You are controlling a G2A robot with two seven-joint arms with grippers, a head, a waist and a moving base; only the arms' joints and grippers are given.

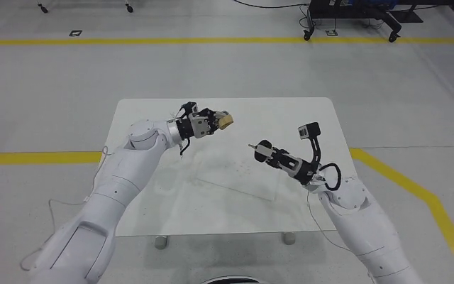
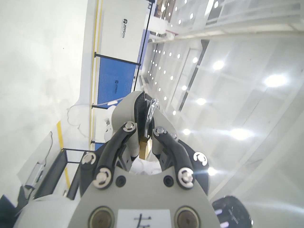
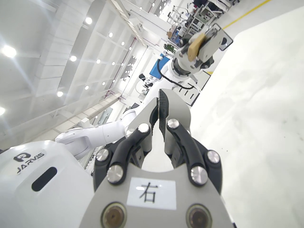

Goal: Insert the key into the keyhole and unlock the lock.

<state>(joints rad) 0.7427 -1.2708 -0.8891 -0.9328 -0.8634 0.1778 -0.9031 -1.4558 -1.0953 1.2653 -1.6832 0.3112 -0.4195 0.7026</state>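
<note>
The white table lay below, with both arms up over it. The left gripper was clamped tight on the brass lock, high above the table's far half. The right gripper sat near it, facing it across a gap, fingers pressed together. Whether the key was pinched between them could not be told.

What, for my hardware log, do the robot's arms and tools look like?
The arms have white shells, with black cables at the wrists. The left tool and right tool match: grey fingers, black ribbed pads, black linkages, silver screws, a grey base plate bearing a white label with a black character.
</note>
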